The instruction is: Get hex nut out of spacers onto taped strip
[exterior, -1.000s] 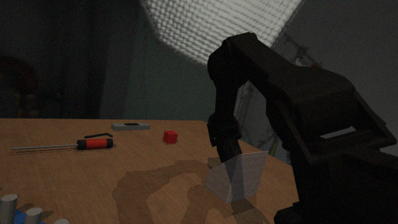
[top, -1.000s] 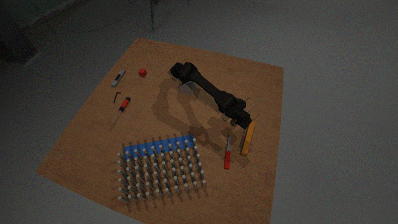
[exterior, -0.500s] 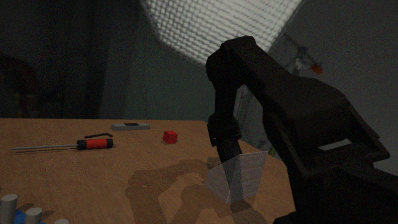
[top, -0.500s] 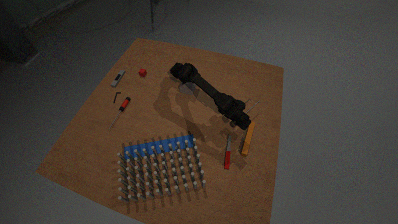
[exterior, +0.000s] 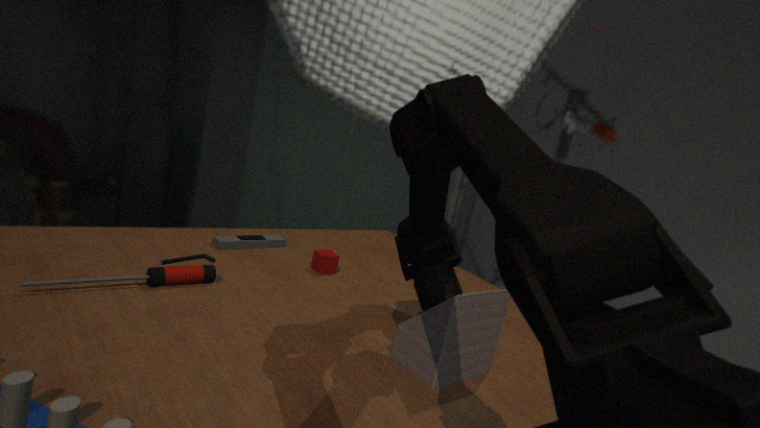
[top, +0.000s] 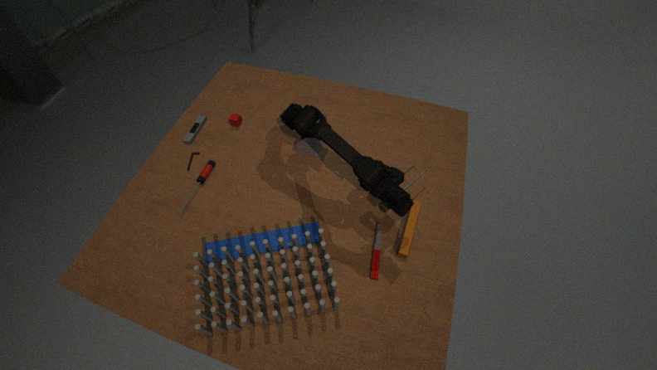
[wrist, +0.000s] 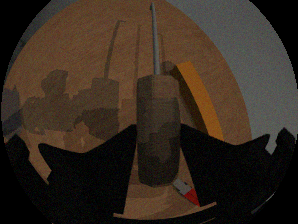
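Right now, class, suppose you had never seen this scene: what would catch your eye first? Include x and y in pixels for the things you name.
Probably the spacers (top: 287, 279) (exterior: 15, 398), pale posts standing in rows by a blue strip (top: 261, 243). Next, the black arm (top: 340, 146) (exterior: 510, 159) reaching over the wooden table, its gripper (wrist: 157, 128) shut on a tool's thick handle (wrist: 158, 130). Then the orange bar (top: 410, 228) (wrist: 202, 102), bright beside the red-handled knife (top: 376, 257) (wrist: 187, 192).
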Tool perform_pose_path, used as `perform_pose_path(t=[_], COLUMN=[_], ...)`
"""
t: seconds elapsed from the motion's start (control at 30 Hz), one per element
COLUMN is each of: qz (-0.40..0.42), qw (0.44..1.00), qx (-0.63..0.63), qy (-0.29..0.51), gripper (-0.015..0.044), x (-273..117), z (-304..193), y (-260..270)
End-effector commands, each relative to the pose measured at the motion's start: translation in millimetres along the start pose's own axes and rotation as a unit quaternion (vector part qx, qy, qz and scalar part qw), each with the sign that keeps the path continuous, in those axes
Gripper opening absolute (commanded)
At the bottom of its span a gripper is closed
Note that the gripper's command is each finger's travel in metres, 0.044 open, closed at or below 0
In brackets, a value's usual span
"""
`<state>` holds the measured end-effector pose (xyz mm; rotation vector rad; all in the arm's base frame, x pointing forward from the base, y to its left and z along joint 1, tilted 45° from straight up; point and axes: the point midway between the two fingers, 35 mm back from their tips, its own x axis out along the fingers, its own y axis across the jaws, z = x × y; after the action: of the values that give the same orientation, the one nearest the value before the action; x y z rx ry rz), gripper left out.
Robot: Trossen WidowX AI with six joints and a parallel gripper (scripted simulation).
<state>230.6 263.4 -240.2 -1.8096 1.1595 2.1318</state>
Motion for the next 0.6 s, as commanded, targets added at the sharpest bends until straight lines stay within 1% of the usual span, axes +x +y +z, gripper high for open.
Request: perform_pose_path(t=[0.0,0.57], qz=[0.003,0.003], qw=[1.000,1.000], qx=[-0.002,-0.002], qy=[0.001,0.001], gripper=[0.0000,0.0000], x=[4.6,17.4], z=[-1.6,-7.0], y=[2.5,6.6])
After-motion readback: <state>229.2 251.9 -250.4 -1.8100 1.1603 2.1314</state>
